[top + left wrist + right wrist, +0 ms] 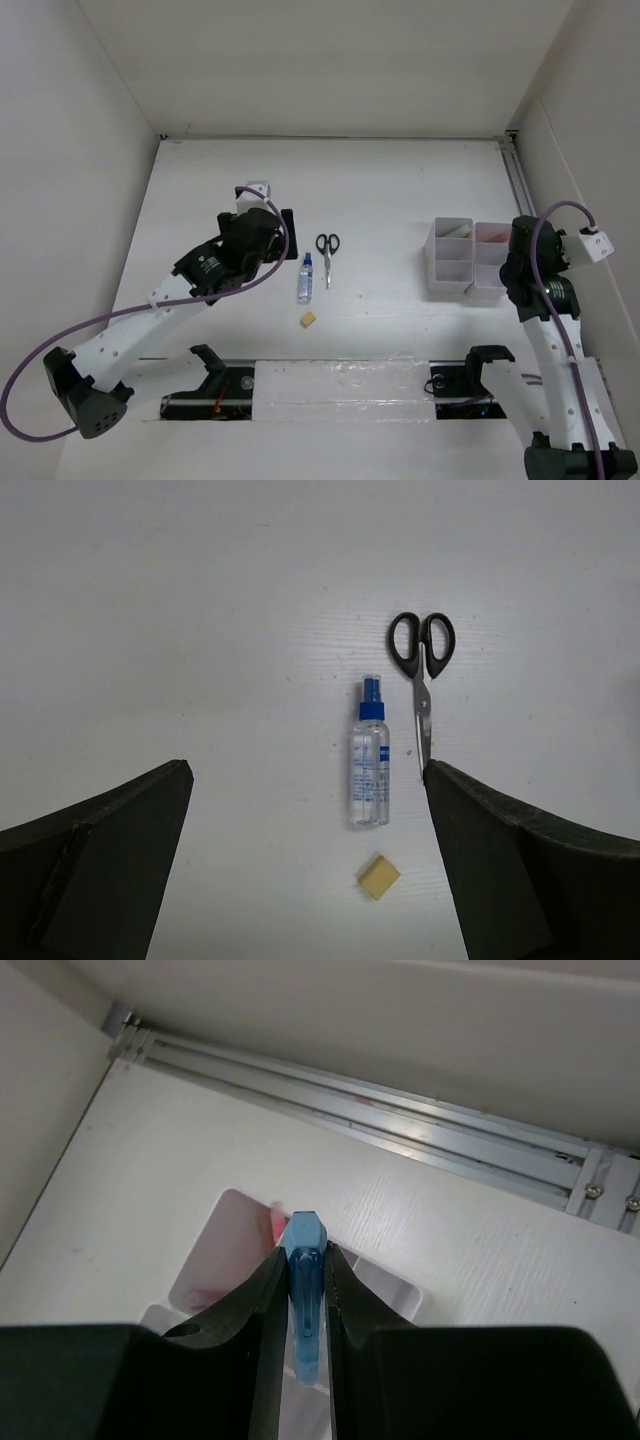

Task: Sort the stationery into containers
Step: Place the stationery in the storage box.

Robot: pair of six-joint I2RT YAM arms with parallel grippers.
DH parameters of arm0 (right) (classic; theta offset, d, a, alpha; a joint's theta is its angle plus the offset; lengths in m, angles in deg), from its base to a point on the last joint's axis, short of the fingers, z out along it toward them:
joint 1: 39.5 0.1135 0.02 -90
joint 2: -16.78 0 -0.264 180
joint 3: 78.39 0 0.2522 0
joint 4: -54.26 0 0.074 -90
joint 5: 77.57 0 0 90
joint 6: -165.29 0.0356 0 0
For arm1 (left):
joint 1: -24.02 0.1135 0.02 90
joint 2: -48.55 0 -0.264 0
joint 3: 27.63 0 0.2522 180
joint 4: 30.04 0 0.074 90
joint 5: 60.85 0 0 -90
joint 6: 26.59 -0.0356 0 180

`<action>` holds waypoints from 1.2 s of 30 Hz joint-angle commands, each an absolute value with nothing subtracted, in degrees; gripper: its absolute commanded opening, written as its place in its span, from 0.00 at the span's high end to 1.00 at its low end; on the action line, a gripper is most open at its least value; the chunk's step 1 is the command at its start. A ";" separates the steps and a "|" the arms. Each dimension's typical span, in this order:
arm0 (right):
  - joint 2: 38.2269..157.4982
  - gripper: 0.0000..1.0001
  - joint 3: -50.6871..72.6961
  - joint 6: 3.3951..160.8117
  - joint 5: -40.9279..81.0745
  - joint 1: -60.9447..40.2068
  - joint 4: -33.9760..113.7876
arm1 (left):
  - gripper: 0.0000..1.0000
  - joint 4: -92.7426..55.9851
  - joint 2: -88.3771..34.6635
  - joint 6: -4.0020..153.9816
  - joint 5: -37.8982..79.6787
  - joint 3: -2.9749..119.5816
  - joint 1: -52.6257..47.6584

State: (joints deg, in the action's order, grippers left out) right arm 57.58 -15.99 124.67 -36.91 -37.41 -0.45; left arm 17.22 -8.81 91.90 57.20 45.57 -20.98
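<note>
Black-handled scissors (327,250) (421,660), a blue-capped bottle (305,279) (370,760) and a small yellow eraser (310,320) (379,877) lie mid-table. My left gripper (283,232) (305,770) hovers just left of them, open wide and holding nothing. The cluster of translucent-white bins (465,258) (215,1230) stands at the right. My right gripper (520,265) (305,1255) hangs over its right side, shut on a blue marker (303,1290) that points down over the bins. Something red (278,1225) shows in one bin.
An aluminium rail (400,1125) (520,180) runs along the table's right edge, close beside the bins. White walls enclose the table on the left, back and right. Black arm mounts (215,370) (480,365) sit at the near edge.
</note>
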 commanded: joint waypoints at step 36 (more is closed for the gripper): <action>76.20 0.99 -21.64 127.14 -38.18 -39.50 20.46 | 0.00 12.29 -6.21 88.90 50.86 43.09 -21.07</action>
